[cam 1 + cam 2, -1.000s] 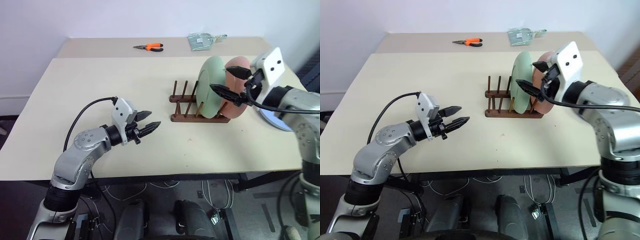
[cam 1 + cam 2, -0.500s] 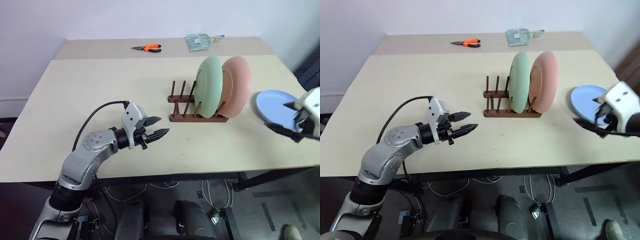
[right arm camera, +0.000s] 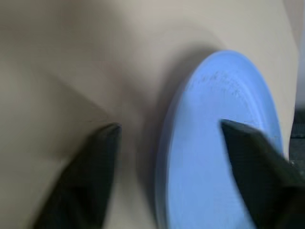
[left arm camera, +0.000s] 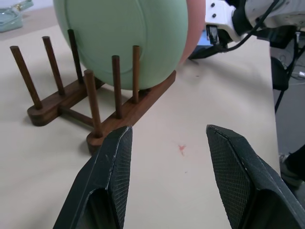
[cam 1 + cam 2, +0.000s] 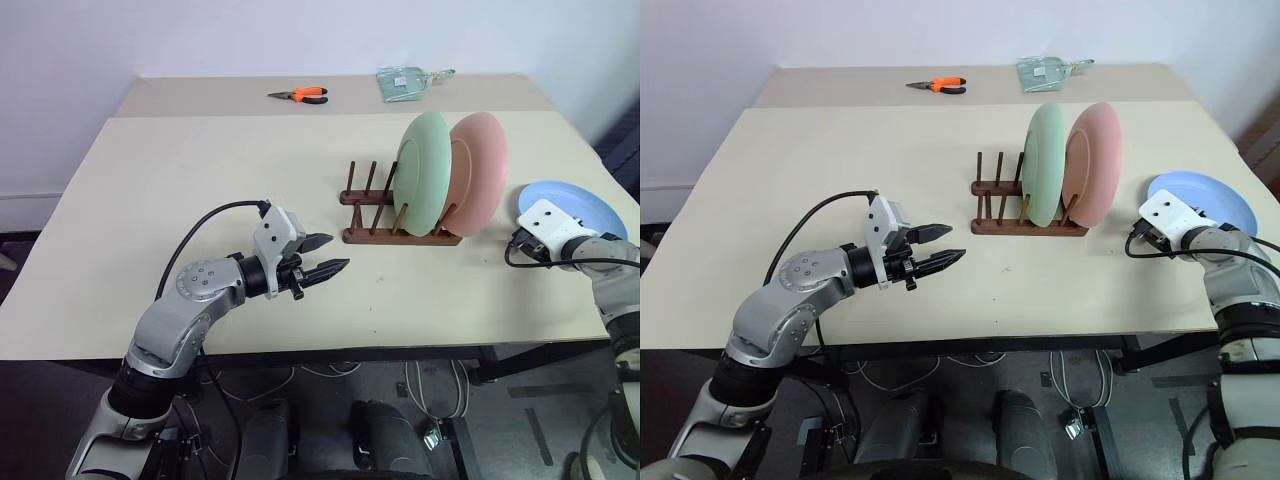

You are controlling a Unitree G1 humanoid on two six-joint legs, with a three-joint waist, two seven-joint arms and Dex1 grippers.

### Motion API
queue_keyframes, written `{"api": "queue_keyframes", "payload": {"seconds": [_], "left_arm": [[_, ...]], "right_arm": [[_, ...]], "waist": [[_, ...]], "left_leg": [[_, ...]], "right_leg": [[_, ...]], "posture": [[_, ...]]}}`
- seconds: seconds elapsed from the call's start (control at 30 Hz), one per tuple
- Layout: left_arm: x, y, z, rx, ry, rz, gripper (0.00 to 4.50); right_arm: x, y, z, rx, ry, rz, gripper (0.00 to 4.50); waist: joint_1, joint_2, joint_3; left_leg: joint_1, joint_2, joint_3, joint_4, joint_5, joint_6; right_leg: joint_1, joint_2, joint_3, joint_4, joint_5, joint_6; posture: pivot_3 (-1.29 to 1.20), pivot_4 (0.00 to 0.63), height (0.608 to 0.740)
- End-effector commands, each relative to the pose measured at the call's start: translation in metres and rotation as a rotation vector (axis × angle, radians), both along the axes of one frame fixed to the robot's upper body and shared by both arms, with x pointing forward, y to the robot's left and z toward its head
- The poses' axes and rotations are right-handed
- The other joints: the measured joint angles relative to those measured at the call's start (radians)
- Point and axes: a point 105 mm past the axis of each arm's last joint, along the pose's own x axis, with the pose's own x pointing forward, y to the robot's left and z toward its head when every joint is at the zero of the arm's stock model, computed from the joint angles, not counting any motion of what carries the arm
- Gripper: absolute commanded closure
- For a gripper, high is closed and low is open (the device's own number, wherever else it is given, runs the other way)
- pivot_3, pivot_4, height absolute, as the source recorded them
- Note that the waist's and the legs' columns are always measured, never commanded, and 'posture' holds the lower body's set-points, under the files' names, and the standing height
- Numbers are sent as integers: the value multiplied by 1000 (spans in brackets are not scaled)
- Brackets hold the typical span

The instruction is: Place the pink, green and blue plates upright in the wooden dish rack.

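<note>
Both arms are built of rounded silver-grey metal segments with black joint rings. The left arm (image 5: 190,300) has a round shoulder-side cap dotted with small dark screws, and a black cable arcs from it to a white angular wrist block. The left gripper (image 5: 322,268) has two tapered black fingers (image 4: 107,176) with finely cross-hatched inner pads. The right arm (image 5: 1230,265) carries a matching white block with two dark holes and a looped black cable.

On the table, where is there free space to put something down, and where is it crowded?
The widest bare patch of the table lies left of the rack, between the pliers and the left claw. A narrower strip runs along the near edge in front of the rack. It is crowded on the right: green plate, pink plate, blue plate, right claw.
</note>
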Motion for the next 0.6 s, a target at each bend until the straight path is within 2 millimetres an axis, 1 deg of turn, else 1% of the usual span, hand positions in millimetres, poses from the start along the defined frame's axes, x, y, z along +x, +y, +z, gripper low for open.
{"api": "queue_keyframes", "payload": {"seconds": [0.03,0.1,0.2,0.23,0.3,0.37,0.4,0.47,0.53,0.57,0.6], "left_arm": [[-3,2,13,-16,-53,9,1988],[-3,3,13,-16,-52,16,1988],[-4,4,12,-14,-49,21,1988],[-4,5,12,-13,-49,26,1988],[-3,7,11,-10,-51,40,1988],[1,11,12,-9,-60,65,1988],[3,13,12,-8,-62,78,1988],[7,18,11,-2,-63,102,1988],[10,22,11,2,-67,117,1988],[13,26,11,4,-69,130,1988],[14,29,11,6,-73,139,1988]], "right_arm": [[3,-8,5,-32,-31,-28,3395],[5,-9,6,-46,-47,-31,4420],[9,-7,19,-70,-121,-24,4474],[12,-8,36,-98,-193,-28,4474],[17,-5,88,-181,-415,-30,4474],[17,8,142,-181,-634,-17,4474],[15,17,163,-155,-715,7,4474],[6,63,220,79,-918,178,4474],[-8,92,251,257,-1010,319,4474],[-16,108,264,472,-1012,402,4474],[-28,128,276,685,-976,525,4474]], "waist": [[0,0,0],[1,0,0],[-2,0,0],[-3,1,0],[-3,2,1],[-6,4,2],[-9,5,2],[-13,6,2],[-21,6,2],[-22,5,2],[-22,5,2]], "left_leg": [[0,0,0,0,0,0],[0,0,0,0,0,0],[0,0,0,0,0,0],[0,0,0,0,0,0],[0,0,0,0,0,-1],[0,0,0,0,1,-1],[0,0,0,0,1,-1],[0,1,0,0,1,-2],[0,2,-1,-1,1,-2],[0,2,-1,-1,1,-2],[0,3,-1,-1,1,-1]], "right_leg": [[0,0,0,0,0,0],[0,0,0,0,0,0],[0,-1,0,0,0,0],[0,-1,0,0,0,0],[0,-1,0,1,0,0],[-1,-1,0,1,0,0],[-1,-1,0,1,0,0],[-1,0,1,1,0,0],[-1,1,0,1,0,0],[-1,1,0,1,0,0],[-1,1,0,1,0,0]], "posture": [[0,150,740],[0,150,740],[0,150,740],[0,150,740],[0,150,740],[0,150,740],[0,150,740],[0,150,740],[0,150,740],[0,150,740],[0,150,740]]}}
